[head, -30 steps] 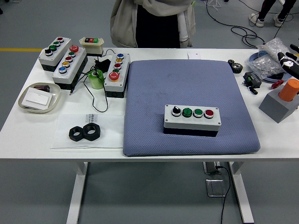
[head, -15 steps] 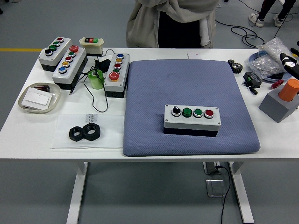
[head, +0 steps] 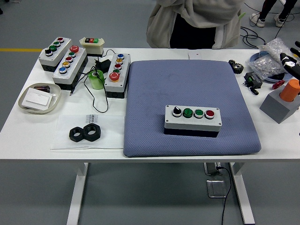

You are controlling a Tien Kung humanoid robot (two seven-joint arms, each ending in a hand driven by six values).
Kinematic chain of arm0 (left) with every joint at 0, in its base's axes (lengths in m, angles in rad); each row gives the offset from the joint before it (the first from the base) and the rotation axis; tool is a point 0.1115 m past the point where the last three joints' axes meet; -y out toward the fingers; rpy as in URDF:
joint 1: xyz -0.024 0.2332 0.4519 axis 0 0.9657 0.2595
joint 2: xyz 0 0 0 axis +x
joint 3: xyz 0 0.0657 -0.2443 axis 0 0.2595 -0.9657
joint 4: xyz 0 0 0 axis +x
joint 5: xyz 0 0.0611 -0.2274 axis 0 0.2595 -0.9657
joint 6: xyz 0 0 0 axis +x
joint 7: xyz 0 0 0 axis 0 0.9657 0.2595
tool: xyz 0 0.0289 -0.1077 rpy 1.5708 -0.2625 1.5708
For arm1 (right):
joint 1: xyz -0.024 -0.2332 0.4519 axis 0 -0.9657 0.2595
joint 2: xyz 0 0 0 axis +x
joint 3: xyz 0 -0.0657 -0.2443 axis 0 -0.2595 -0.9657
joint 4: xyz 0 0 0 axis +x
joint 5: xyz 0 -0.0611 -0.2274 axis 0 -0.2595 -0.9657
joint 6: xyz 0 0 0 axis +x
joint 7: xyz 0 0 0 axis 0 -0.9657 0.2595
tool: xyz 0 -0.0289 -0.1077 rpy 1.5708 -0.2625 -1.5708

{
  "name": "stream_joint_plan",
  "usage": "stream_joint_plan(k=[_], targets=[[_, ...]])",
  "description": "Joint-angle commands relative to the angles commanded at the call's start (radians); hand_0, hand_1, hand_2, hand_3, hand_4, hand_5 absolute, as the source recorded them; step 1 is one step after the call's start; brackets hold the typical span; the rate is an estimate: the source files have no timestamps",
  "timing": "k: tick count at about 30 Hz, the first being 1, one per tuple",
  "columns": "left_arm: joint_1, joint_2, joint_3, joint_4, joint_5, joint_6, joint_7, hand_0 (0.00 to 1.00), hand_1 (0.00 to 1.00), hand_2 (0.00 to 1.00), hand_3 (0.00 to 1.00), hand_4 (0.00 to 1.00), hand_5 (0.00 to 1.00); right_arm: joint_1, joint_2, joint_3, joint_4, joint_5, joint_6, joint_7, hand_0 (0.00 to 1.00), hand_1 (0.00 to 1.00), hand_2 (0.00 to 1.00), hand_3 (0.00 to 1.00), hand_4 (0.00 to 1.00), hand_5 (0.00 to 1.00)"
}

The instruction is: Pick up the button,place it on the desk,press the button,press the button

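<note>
A grey button box (head: 192,118) lies on the blue padded mat (head: 187,84), toward its front middle. Along its top sit a black knob, two green buttons and a red button (head: 209,113). Only the tip of my right hand (head: 291,61) shows, at the right edge of the head view. It hangs above the bag of parts, far from the box and touching nothing I can see. The left arm is out of view.
Three more button boxes (head: 117,72) and a small switch unit stand at the back left, with green tape (head: 97,79), a dish (head: 39,98) and two black nuts (head: 85,133). A grey block with an orange cylinder (head: 287,97) sits at right. A person (head: 194,23) stands at the far side.
The person at the far side has stepped to the right. My right hand has stayed where it was. The button box has not moved.
</note>
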Motion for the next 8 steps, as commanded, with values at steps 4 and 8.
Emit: stream_joint_plan(k=[4,8], targets=[[-0.001,0.0,0.0,0.0,-0.002,0.0,0.0,0.784,0.834,0.913,0.841,0.603,0.998,0.0,-0.002,0.003,0.001,0.0,-0.002,0.0,0.941,0.856,0.894,0.901,0.668,0.256],[-0.002,0.0,-0.002,0.001,0.001,-0.001,0.001,0.784,0.834,0.913,0.841,0.603,0.998,0.001,-0.001,0.003,0.002,0.0,-0.002,-0.002,0.941,0.856,0.894,0.901,0.668,0.256]])
